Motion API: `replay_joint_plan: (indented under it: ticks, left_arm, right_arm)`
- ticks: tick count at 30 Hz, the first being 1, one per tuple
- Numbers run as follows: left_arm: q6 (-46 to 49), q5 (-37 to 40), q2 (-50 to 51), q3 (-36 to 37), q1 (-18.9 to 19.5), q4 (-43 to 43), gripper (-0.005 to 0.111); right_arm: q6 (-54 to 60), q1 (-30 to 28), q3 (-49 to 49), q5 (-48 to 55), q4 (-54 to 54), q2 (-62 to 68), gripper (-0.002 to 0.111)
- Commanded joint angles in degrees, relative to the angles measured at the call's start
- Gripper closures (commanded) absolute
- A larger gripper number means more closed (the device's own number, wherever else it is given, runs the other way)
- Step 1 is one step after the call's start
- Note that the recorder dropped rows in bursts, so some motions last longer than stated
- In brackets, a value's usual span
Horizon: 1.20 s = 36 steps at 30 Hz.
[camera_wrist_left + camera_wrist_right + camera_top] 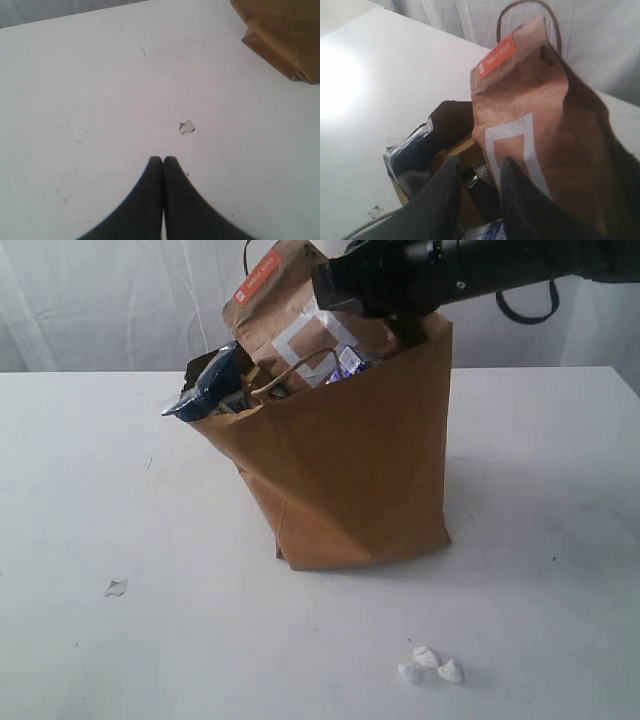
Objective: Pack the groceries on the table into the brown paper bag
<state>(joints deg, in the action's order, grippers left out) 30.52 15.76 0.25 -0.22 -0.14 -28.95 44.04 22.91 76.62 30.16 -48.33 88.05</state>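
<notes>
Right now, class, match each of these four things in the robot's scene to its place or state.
1 kraft pouch with orange strip
2 dark blue packet
3 white crumpled scraps
4 left gripper

A shut, over the table
B standing tallest in the brown paper bag
C on the table, nearer the camera than the bag
D poking over the bag's rim

Pairs: 1-B, 2-D, 3-C, 4-A

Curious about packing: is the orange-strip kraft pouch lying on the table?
No, the kraft pouch with orange strip sticks out of the top of the brown paper bag.
</notes>
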Motion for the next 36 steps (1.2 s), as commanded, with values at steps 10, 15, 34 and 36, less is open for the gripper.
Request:
replay_joint_plan:
  ticks: [10, 15, 34, 36]
  left_arm:
    - [-0.16, -0.23, -0.25, 0.22, 0.05, -0.53, 0.107]
    - [-0.16, -0.23, -0.25, 0.22, 0.05, -0.53, 0.107]
    - [-0.16, -0.23, -0.25, 0.22, 0.05, -0.53, 0.107]
    - [-0.16, -0.23, -0.25, 0.22, 0.05, -0.53, 0.107]
  right_arm:
    - [-26.62, -0.14, 0.12, 15.81, 60.32, -12.46, 0.108]
    - [-57.36, -1.48, -2.82, 38.41, 97.56, -12.34, 0.108]
    - [-46.55, 8.84, -27.46, 29.24, 51.62, -12.24, 0.108]
    - [-45.58, 11.94, -28.39, 25.95, 50.32, -11.71, 0.108]
